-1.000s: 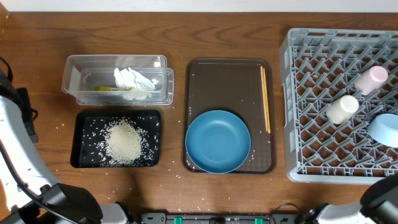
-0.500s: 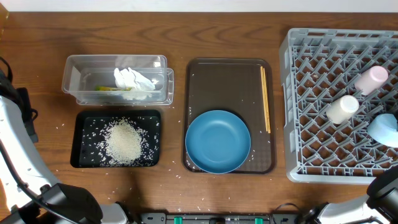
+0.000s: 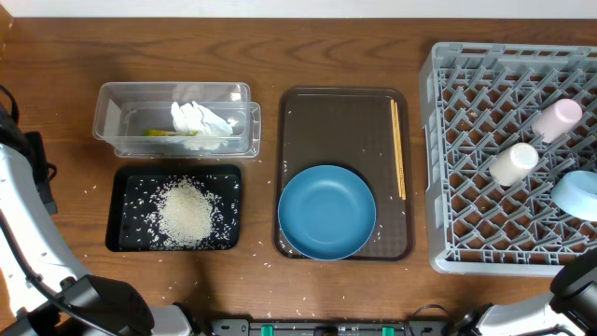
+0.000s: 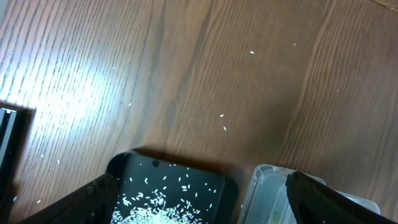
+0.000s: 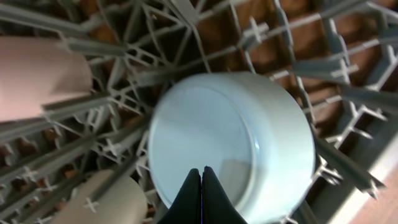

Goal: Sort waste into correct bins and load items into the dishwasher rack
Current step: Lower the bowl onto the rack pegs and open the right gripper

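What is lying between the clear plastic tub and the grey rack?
The overhead view shows the dark brown serving tray between the clear tub and the grey rack, with the chopsticks near its rack-side edge.

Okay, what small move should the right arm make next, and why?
Probably open the right gripper and lower it to the light-blue bowl. The light-blue bowl already lies in the rack, the gripper is shut on nothing, and chopsticks and blue dish remain unloaded.
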`<act>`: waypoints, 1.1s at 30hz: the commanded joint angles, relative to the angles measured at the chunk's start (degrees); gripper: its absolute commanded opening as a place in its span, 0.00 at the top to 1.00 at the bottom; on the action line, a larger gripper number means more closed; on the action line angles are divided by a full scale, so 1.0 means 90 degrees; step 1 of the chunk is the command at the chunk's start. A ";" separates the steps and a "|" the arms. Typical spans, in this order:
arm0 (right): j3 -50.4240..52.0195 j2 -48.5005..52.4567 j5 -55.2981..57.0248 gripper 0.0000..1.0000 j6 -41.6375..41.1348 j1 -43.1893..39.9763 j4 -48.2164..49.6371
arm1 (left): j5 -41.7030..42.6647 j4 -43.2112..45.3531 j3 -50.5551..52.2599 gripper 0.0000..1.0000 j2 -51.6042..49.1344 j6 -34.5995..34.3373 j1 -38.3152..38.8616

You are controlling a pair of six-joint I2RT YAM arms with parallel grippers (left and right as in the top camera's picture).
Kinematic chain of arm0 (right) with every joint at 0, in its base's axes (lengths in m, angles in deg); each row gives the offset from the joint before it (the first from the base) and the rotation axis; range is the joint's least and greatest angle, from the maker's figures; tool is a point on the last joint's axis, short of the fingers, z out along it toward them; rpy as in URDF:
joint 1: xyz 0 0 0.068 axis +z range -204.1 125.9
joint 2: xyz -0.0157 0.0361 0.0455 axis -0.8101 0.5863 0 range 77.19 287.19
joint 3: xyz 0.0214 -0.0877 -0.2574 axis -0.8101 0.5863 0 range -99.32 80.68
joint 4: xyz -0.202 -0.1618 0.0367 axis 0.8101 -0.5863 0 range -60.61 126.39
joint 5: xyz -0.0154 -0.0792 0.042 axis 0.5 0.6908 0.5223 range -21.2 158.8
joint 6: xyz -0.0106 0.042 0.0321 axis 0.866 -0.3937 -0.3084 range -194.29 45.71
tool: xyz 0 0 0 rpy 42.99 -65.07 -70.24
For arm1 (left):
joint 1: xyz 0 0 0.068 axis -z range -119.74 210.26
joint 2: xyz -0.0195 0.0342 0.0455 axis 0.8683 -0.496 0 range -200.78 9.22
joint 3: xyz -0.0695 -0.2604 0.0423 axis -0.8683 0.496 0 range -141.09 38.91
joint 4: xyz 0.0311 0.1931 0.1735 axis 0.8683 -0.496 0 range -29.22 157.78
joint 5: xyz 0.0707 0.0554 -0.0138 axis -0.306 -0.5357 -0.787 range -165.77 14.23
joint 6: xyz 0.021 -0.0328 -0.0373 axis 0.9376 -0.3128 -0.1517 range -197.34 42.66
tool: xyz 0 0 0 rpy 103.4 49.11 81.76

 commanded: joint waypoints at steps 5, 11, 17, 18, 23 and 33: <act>0.0049 0.0066 -0.0041 0.99 -0.0070 0.0058 0.0012 | -0.0036 -0.0041 0.0017 0.11 -0.0012 0.0063 -0.0012; 0.0289 0.0189 0.0007 0.99 -0.0068 0.0058 -0.0112 | -0.0036 -0.0041 0.0017 0.11 -0.0012 0.0063 -0.0012; 0.0435 0.0117 0.0007 0.99 -0.0134 0.0039 -0.0457 | -0.0036 -0.0039 0.0017 0.11 -0.0012 0.0063 -0.0012; 0.0425 0.0068 0.0015 0.99 -0.0143 0.0039 -0.0532 | -0.0036 -0.0041 0.0017 0.11 -0.0012 0.0063 -0.0012; 0.0342 -0.0398 0.0017 0.99 -0.0248 0.0041 -0.0894 | -0.0036 -0.0039 0.0017 0.11 -0.0012 0.0063 -0.0012; 0.0342 -0.2132 -0.2793 0.75 0.0651 0.0357 -0.0573 | -0.0036 -0.0041 0.0017 0.11 -0.0012 0.0063 -0.0012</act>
